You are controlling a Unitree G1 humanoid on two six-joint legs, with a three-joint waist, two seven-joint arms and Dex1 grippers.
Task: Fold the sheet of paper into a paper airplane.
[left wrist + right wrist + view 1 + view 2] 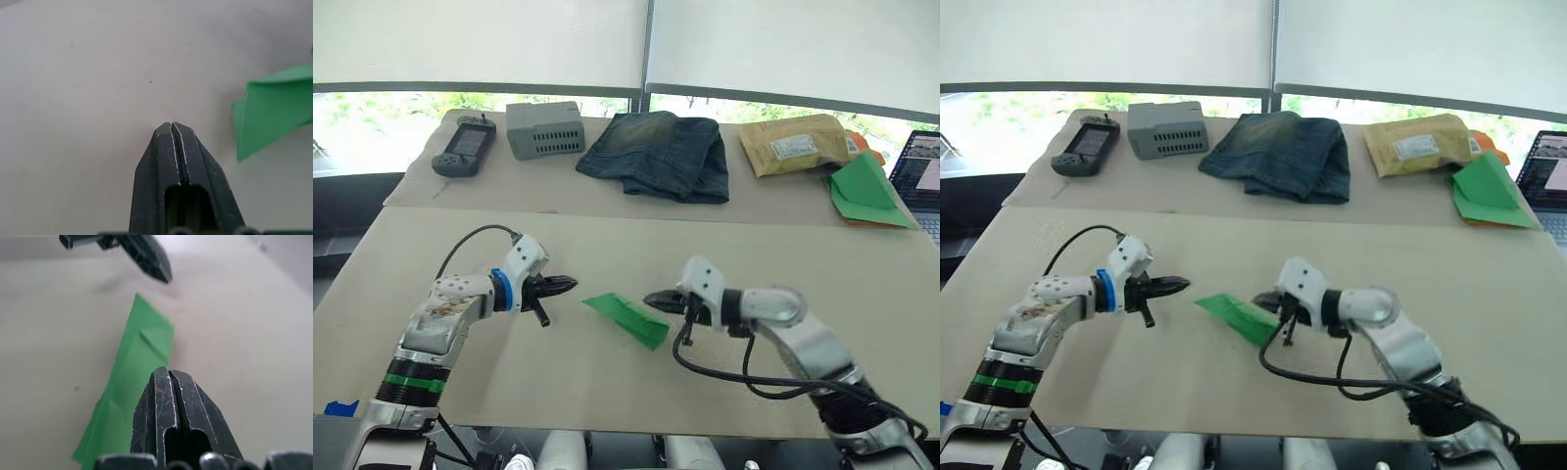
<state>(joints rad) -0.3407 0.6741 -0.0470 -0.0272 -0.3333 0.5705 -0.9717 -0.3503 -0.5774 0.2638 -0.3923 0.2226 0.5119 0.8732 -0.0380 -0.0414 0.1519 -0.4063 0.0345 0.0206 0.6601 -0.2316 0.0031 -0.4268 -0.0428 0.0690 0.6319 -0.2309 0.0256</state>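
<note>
While the back of the worktop (607, 235) is crowded, the front part around the paper is bare. Along the far edge lie a dark handheld device (464, 148), a grey box (544, 128), folded jeans (661, 153), a padded envelope (795, 143), a green paper stack (865, 191) with orange edges, and a laptop (922, 172) at the right rim. All sit well apart from the grippers, and nothing stands between them and the paper.

The paper (628, 317) is bright green, folded into a narrow strip with a pointed end toward the left gripper and sharp creases along its length. It lies flat on the worktop between the two grippers.

The left gripper (570, 285) is closed on nothing, its tip near the strip's pointed end but apart from it. The right gripper (650, 299) is also closed and empty, its tip over the strip's right part; whether it touches the paper cannot be told.

The right wrist view shows a small diagonal crease near the strip's far end (155, 345), with the left gripper's tip just beyond it.
</note>
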